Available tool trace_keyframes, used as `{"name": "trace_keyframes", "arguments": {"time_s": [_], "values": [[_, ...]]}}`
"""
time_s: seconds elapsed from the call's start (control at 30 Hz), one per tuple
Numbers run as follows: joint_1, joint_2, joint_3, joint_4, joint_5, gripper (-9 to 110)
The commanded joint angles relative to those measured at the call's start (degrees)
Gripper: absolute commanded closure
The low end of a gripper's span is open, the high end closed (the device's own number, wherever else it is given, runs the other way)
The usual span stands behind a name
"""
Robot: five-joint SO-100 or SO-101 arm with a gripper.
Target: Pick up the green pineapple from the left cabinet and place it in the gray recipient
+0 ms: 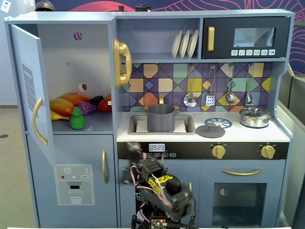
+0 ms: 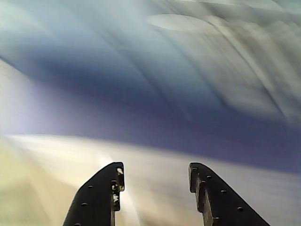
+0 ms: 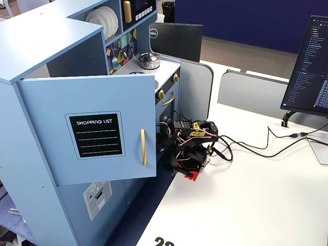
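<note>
**Arm folded low before the toy kitchen, pineapple on the open cupboard's shelf**

Most of a fixed view is filled by the toy kitchen, its left cabinet [image 1: 76, 57] seen at the upper left of the frame with its door [image 1: 29, 90] swung wide open toward the left edge. In the other fixed view the same door [image 3: 92, 128] is presented from outside, at centre left, with a black "SHOPPING LIST" panel and a gold handle on it.

The robot arm [image 1: 159, 188] is found folded at the bottom centre of the frontal fixed view, below the clock strip of the counter; in the side fixed view it [image 3: 192, 141] is seen at mid-frame on the white table [image 3: 256, 205], just right of the open door.

The gray recipient [image 1: 160, 118] is seen standing in the sink at the centre of the frame, with a flat gray lid [image 1: 210, 130] lying to its right on the counter.

On the cabinet shelf, at left centre, orange mangoes [image 1: 66, 104] and a purple grape bunch [image 1: 87, 107] are piled; the green pineapple [image 1: 77, 119] stands upright just in front of them, near the shelf's front edge.

In the wrist view the gripper [image 2: 156, 181] is shown at the bottom edge with its jaws spread apart and nothing between them; everything beyond is blurred.
</note>
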Motion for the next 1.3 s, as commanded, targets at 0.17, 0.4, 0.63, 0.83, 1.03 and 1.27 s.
{"name": "trace_keyframes", "arguments": {"time_s": [0.17, 0.4, 0.63, 0.83, 1.03, 1.27], "values": [[-8.53, -22.76, -20.48, -46.93, -11.69, 79], [-4.83, -36.39, -33.66, -50.62, -10.63, 73], [-1.93, -46.49, -41.13, -53.44, -7.21, 62], [-0.18, -52.38, -44.56, -54.76, -6.42, 57], [0.00, -60.12, -50.98, -55.02, -7.03, 57], [-1.05, -70.66, -62.23, -55.37, -7.29, 57]]}}
